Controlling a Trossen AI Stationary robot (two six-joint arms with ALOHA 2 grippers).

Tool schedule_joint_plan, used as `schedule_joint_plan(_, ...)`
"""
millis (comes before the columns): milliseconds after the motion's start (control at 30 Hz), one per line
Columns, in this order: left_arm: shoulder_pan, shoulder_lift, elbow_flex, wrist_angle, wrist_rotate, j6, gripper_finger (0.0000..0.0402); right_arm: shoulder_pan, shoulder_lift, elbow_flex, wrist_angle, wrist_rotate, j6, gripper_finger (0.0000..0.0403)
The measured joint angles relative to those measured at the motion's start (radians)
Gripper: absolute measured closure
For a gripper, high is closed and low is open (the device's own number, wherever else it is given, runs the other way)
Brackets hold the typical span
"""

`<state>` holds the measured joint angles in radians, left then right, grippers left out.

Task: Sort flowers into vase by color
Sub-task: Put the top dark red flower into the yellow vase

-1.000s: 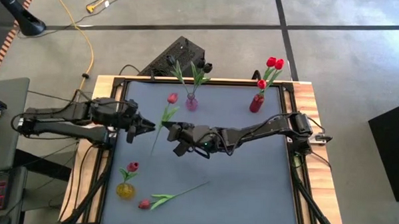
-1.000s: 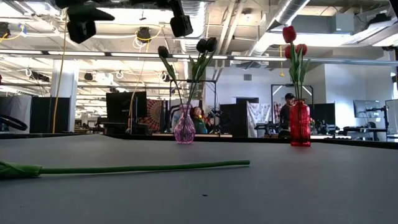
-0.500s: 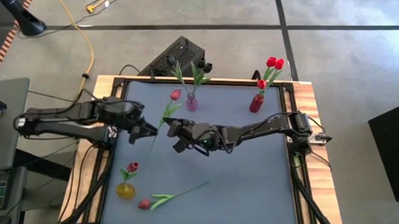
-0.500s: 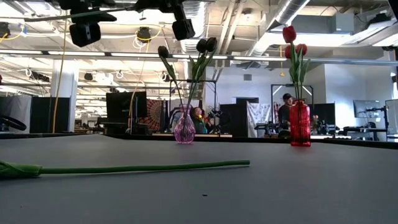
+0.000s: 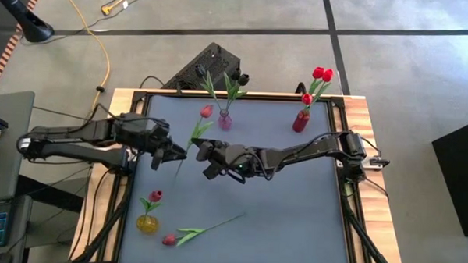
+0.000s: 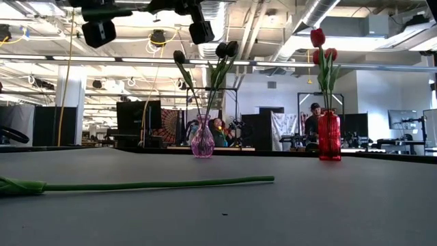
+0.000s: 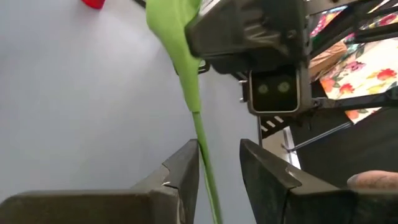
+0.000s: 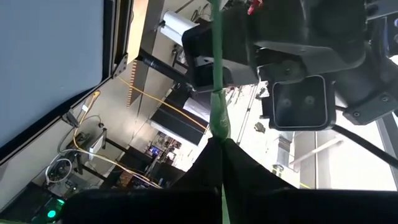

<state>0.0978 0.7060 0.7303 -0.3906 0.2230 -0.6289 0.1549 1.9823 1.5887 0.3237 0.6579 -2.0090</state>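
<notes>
Crimson-pink tulip on a long green stem (image 5: 196,130) held in mid-air between both arms, above the grey worktop (image 5: 294,212).
High view: right gripper (image 5: 197,148) clamped on that stem over the worktop's left part, toward the far edge; left gripper (image 5: 178,154) just beside it, partway down the stem. Purple glass vase of dark tulips (image 5: 224,119) near the far edge, red vase of red tulips (image 5: 301,120) toward the far right corner, yellow vase with one red tulip (image 5: 146,220) and a loose tulip (image 5: 201,230) near the front left corner. Low view: loose stem flat on the worktop, both far vases upright. Left wrist view: fingers (image 7: 184,177) parted, stem between them, contact unclear. Right wrist view: fingers closed on the stem.
</notes>
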Motion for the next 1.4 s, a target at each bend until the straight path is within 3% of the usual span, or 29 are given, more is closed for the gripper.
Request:
schedule_joint_plan(367, 0.000, -0.002, 0.000, -0.005, -0.004, 0.005, 0.0366, 0.000, 0.000, 0.000, 0.000, -0.001, 0.002, 0.0378)
schedule_joint_plan(700, 0.000, 0.055, 0.000, -0.008, -0.002, 0.028, 0.0370, 0.000, 0.000, 0.000, -0.001, -0.002, 0.003, 0.0378)
schedule_joint_plan(1400, 0.000, 0.002, 0.000, -0.022, -0.001, 0.087, 0.0376, 0.000, 0.000, 0.000, 0.000, -0.007, 0.002, 0.0376)
